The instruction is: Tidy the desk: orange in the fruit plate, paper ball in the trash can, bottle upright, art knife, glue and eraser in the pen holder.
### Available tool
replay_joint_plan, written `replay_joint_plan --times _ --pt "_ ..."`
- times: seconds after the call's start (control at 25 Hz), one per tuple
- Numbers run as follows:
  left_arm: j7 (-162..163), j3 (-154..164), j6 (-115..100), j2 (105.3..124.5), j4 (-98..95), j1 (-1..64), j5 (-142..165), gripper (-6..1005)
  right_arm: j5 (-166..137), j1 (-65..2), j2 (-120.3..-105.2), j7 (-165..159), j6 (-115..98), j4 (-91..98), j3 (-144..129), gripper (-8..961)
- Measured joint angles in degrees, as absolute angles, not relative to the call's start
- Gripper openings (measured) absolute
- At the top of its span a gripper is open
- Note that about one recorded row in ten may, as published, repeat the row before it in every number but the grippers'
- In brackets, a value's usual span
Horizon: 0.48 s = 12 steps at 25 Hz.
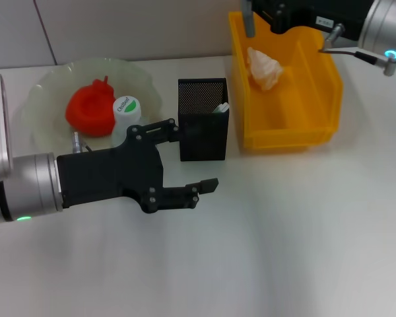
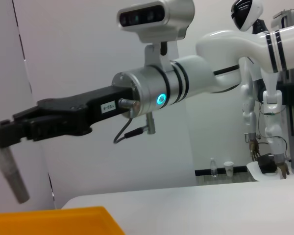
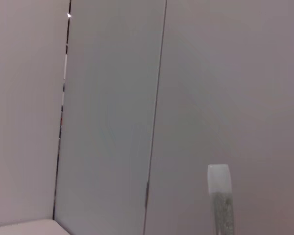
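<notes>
Beside the black mesh pen holder (image 1: 202, 119), on its left and a little toward the robot, the left gripper (image 1: 185, 158) hovers over the table (image 1: 284, 231) with fingers spread apart and nothing between them. Left of the pen holder lies the fruit plate (image 1: 46, 99) — the orange (image 1: 89, 109) and a white bottle (image 1: 127, 111) rest there. Right of the pen holder stands the yellow trash can (image 1: 287, 99), the paper ball (image 1: 264, 68) inside. Above the can's far edge the right gripper (image 1: 270, 16) grasps a grey stick-like item (image 2: 7, 161) — I cannot tell what it is.
</notes>
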<state>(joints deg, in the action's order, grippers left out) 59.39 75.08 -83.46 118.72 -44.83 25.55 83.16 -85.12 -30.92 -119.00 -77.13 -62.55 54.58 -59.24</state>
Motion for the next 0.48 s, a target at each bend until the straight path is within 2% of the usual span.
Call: replay_joint_plan --times 0.48 --pt "57.8 75.2 -83.5 118.74 -43.7 26.4 81.0 799 -80.4 -34.8 -118.84 -72.2 -62.6 44.0 -58.8 123"
